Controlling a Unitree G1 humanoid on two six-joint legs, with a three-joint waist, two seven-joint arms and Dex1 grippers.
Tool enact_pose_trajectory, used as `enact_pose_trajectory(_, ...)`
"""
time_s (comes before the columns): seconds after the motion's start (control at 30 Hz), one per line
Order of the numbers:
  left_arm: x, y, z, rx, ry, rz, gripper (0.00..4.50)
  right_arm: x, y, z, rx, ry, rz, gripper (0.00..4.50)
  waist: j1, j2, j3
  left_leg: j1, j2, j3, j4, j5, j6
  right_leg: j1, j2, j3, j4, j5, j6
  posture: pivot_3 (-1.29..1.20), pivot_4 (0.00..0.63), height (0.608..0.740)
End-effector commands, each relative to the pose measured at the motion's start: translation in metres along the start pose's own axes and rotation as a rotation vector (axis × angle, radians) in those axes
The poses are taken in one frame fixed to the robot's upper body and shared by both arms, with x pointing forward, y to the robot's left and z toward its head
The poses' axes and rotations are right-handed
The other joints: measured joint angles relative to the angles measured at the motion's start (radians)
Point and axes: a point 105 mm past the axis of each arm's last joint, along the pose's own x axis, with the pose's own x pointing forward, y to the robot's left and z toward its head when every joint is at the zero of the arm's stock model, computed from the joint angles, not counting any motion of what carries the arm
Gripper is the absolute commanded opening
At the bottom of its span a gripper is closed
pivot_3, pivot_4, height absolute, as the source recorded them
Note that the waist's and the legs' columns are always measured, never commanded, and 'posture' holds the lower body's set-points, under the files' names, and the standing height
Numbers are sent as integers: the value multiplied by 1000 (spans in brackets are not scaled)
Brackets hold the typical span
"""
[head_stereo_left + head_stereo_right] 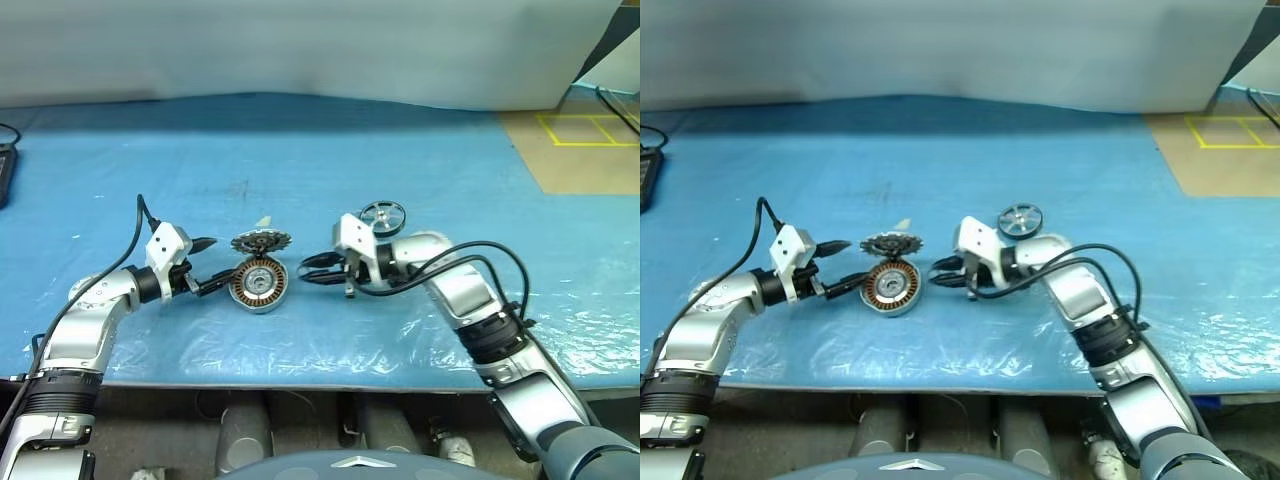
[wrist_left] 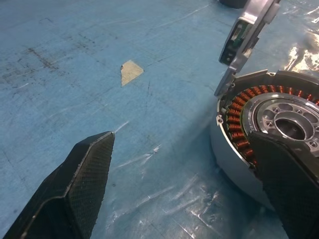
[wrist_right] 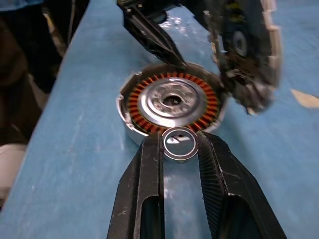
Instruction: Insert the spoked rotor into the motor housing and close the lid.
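Right tool (image 3: 180, 145): black textured fingers pinch a small shiny metal ring (image 3: 180, 144), wrist bent toward the motor housing.
Left tool (image 2: 189, 184): spread wide, one finger over the housing rim.
Motor housing (image 1: 259, 283): round silver can, copper windings, on blue table (image 1: 300, 160).
Lid (image 1: 262, 241): toothed, tilted, at housing's 12 o'clock.
Spoked rotor (image 1: 382, 216): at housing's 2 o'clock, well apart.

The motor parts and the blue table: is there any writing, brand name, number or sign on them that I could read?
No readable text anywhere.
Motor housing: copper windings and bare metal, no lettering.
Lid: no visible marking.
Spoked rotor: none.
Yellow floor tape: plain lines, not writing.
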Motion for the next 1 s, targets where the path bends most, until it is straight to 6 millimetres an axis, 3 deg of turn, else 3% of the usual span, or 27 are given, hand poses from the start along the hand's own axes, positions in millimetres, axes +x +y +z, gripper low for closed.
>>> enact_pose_trajectory(0.03, -7, 5, 14, 34, -38, 19, 4500, 7, -6, 13, -60, -17, 5, 576, 1, 0, 0, 0, 0, 0, 0, 0, 0, 0, 0, 0, 0, 0, 0, 0, 150, 740)
enact_pose_trajectory(0.43, -18, 10, 17, 40, -46, 61, 4500, 42, -10, 31, -58, -70, 36, 576, -1, 0, 0, 0, 0, 0, 0, 2, -3, 0, 0, 0, 0, 0, 0, 0, 150, 740)
enact_pose_trajectory(0.63, -17, 10, 17, 38, -51, 65, 4500, 57, -11, 28, -46, -64, 36, 576, -2, 0, 0, 0, 0, 0, 0, 2, -3, 0, 0, 0, 1, 0, 0, 0, 150, 740)
enact_pose_trajectory(1.0, -17, 12, 17, 44, -46, 80, 4500, 65, -10, 16, -38, -42, 33, 576, -2, 0, 0, 0, 0, 0, 0, 2, -3, -1, 0, 0, 2, 0, 0, 0, 150, 740)
